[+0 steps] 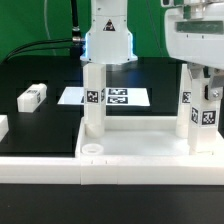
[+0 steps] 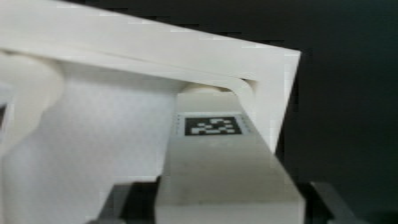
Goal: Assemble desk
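The white desk top [image 1: 135, 140] lies upside down, rim up, against the low border wall. My gripper [image 1: 94, 68] is shut on a white square leg [image 1: 93, 105] that stands upright at the top's corner on the exterior view's right. A round corner socket [image 1: 93, 146] lies open at the top's front left corner. Two more legs [image 1: 188, 108] [image 1: 207, 115] with tags stand upright at the back, one left and one right. In the wrist view the held leg [image 2: 219, 160] with its tag fills the gap between my dark fingers [image 2: 134, 203], above the desk top [image 2: 107, 100].
The marker board [image 1: 125, 97] lies on the black table behind the desk top. A loose white leg [image 1: 33, 96] lies on the exterior view's left, another white part [image 1: 3, 126] at the left edge. The white border wall [image 1: 110, 168] runs along the front.
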Robot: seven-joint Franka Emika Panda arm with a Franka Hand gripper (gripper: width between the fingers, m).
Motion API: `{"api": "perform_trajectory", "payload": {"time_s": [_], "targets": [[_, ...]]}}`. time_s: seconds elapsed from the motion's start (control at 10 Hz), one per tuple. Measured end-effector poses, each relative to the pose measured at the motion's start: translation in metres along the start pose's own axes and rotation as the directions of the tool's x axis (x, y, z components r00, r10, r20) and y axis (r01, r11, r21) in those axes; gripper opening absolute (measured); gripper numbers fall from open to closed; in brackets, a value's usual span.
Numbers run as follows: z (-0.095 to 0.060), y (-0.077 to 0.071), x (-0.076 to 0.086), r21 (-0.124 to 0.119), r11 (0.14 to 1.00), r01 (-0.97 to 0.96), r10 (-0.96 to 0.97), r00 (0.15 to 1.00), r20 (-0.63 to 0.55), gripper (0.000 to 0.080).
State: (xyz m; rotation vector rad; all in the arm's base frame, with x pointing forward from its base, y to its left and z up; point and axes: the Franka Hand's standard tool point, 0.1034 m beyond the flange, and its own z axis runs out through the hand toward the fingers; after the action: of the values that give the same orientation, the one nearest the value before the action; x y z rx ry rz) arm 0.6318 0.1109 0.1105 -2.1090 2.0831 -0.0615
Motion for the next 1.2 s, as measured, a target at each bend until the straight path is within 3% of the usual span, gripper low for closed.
{"api": "perform_trajectory", "payload": {"time_s": [0.2,0.3,0.5,0.6,0.7,0.8,0.9,1.2], "targets": [[0.0006,0.0012,0.0005,-0.007,0.962,-0.271,0.272,0.962,0.035,0.0288],[0.0011,0.0001,-0.0001,0.009,0.941,-0.338,0.337,0.94,0.049,0.0288],[0.001,-0.0004,0.0,0.009,0.931,-0.366,0.365,0.93,0.049,0.0288],[0.0016,-0.0001,0.0001,0.011,0.948,-0.317,0.316,0.948,0.048,0.0288],[0.003,0.0011,-0.0004,-0.001,0.961,-0.277,0.276,0.96,0.045,0.0456],[0.0031,0.0026,-0.0035,-0.034,0.979,-0.2,0.201,0.979,0.035,0.0456],[0.0016,-0.0016,-0.0047,-0.023,1.0,-0.008,0.009,1.0,0.022,0.0618],[0.002,-0.0013,-0.0033,-0.02,0.985,0.169,-0.168,0.985,0.024,0.0647]]}}
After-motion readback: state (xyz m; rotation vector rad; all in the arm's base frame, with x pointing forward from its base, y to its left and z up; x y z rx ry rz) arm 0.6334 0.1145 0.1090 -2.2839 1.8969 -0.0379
